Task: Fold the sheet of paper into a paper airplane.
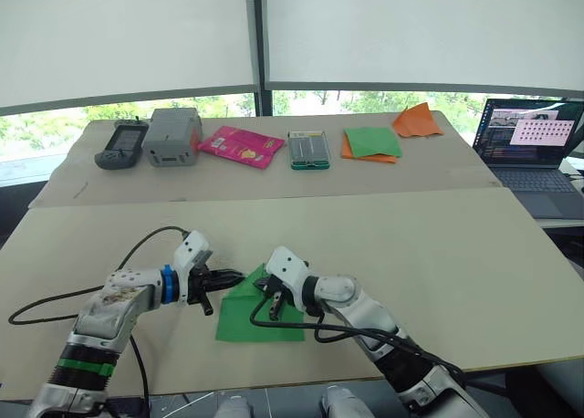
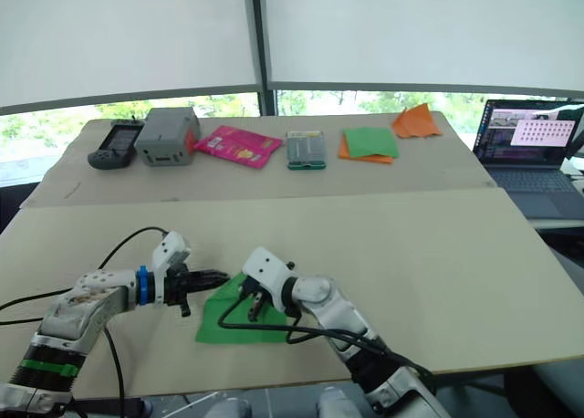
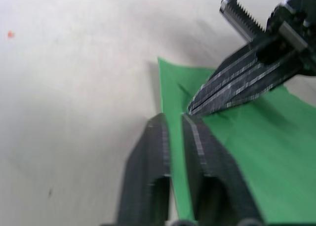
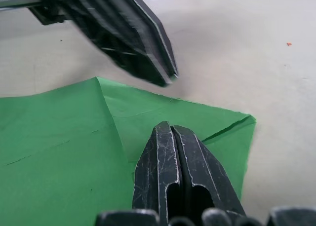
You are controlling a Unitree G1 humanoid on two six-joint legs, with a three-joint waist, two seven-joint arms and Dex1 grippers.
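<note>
The sheet of paper (image 1: 258, 316) lies bright green near the front edge of the near table (image 1: 411, 254), with a corner flap folded over and creases showing (image 4: 148, 112). My right gripper (image 4: 169, 125) is shut, its tips resting on the paper close to the folded edge. My left gripper (image 3: 175, 118) is slightly open, its tips at the paper's left edge, a short way from the right gripper (image 1: 274, 304). I see no paper held between the left gripper's (image 1: 235, 278) fingers.
On the far table stand a handheld controller (image 1: 121, 145), a grey box (image 1: 172, 136), a pink packet (image 1: 241, 146), a small green-edged case (image 1: 308, 150), a green sheet on an orange one (image 1: 370, 144) and crumpled orange paper (image 1: 417, 120). A laptop (image 1: 534, 149) sits at the right. Black cables trail from both arms.
</note>
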